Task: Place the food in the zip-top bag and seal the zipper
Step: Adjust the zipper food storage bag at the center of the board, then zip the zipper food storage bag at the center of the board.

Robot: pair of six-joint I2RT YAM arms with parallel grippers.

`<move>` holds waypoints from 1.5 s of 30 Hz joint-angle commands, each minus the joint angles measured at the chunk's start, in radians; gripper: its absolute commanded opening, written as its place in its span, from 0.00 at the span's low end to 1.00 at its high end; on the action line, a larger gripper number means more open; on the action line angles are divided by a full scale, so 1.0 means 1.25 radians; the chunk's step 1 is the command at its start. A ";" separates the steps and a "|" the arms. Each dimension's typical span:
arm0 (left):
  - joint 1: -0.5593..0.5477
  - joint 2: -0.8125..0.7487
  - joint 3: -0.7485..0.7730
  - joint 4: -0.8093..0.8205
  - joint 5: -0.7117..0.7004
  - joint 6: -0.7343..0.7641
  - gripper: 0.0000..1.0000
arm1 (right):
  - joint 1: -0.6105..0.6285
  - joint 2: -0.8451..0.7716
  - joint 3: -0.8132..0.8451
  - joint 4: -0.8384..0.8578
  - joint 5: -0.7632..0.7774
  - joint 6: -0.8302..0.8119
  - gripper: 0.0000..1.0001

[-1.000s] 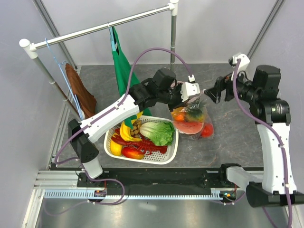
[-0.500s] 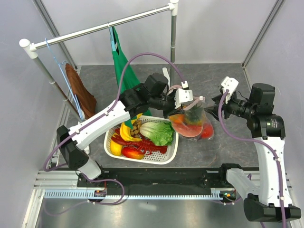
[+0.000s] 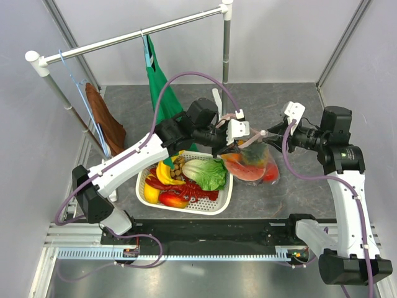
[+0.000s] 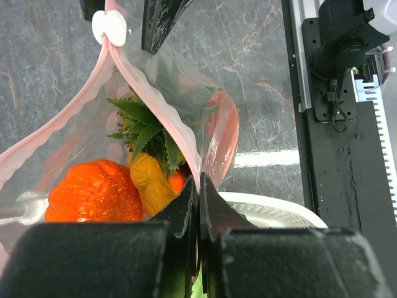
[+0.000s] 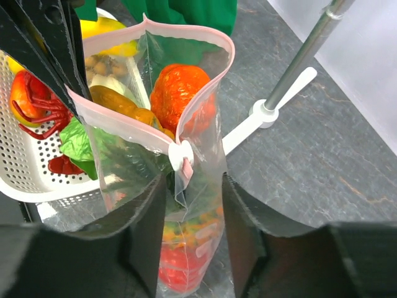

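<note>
Left wrist view shows the left arm's fingers (image 4: pixel 192 197) clenched on the pink zipper (image 4: pixel 162 113) partway along one side of the zip-top bag (image 4: pixel 214 133). Its mouth is open, with the food inside, among it an orange pumpkin (image 4: pixel 93 189) and a pineapple (image 4: pixel 149 139). At one end the right arm's fingers (image 5: pixel 146 230) are closing, one on each side of the bag corner under the white slider (image 5: pixel 184 162). The bag is between the two arms, just beside the white basket (image 3: pixel 226 197) on the table (image 3: pixel 304 186).
</note>
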 commanded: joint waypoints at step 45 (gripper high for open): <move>-0.023 0.149 0.267 0.127 0.120 0.028 0.55 | -0.003 -0.102 -0.036 0.007 -0.063 -0.038 0.00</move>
